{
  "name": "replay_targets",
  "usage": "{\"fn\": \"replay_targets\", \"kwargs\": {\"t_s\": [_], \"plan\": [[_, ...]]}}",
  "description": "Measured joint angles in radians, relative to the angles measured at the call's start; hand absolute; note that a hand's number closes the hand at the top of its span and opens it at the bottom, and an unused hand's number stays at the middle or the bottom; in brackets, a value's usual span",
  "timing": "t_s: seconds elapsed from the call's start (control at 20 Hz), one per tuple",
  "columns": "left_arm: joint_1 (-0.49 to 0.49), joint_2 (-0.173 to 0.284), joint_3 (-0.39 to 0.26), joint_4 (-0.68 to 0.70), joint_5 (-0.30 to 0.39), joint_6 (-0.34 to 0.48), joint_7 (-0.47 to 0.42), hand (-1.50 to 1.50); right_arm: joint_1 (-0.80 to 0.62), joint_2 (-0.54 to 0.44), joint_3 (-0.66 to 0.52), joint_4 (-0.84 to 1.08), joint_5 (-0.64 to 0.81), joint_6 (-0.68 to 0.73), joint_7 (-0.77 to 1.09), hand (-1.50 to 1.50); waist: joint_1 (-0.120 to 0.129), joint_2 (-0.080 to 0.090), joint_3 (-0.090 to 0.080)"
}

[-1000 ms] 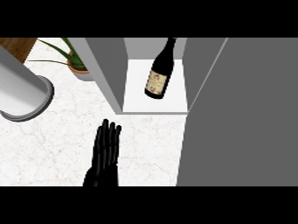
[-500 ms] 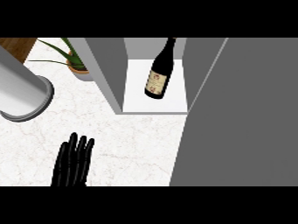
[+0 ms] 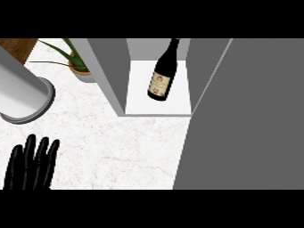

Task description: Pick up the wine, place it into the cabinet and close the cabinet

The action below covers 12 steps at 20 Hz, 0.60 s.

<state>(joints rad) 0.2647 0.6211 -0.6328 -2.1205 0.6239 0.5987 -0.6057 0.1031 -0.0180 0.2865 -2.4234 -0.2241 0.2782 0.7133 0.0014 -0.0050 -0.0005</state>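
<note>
From my head view I see the dark glass wine bottle with a cream label standing inside the grey open-fronted cabinet, on its white floor panel, with its neck pointing toward the far side and its base toward the near edge of the compartment. The bottle sits about midway between the cabinet's left wall and its right wall, touching neither as far as I can tell.

A broad flat grey cabinet door fills the right part of the view, running from the far edge down to the near edge and standing open beside the compartment.

My black left hand shows at the near left, over the white marbled bench, with its fingers straight and spread a little, pointing away from me; it holds nothing and lies well apart from the bottle. I cannot find my right hand anywhere in this view.

A large pale grey cylinder crosses the far left. Just beyond it, beside the cabinet's left wall, stands a small green-leaved plant in a terracotta pot. A strip of brown wood shows along the bench's left edge.
</note>
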Motion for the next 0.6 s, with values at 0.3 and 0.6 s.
{"fn": "replay_targets", "kwargs": {"t_s": [0.3,0.6], "plan": [[0.079,0.049,0.116,-0.018,0.075,-0.087,-0.03,-1.5,0.015,0.012,0.185,-0.005,0.001,0.026,0.021,1.5,0.001,-0.003,-0.001],[0.145,0.11,0.263,-0.032,0.162,-0.18,-0.016,-1.5,-0.004,0.018,0.335,-0.002,0.028,-0.032,0.037,1.5,0.002,-0.003,-0.001]]}}
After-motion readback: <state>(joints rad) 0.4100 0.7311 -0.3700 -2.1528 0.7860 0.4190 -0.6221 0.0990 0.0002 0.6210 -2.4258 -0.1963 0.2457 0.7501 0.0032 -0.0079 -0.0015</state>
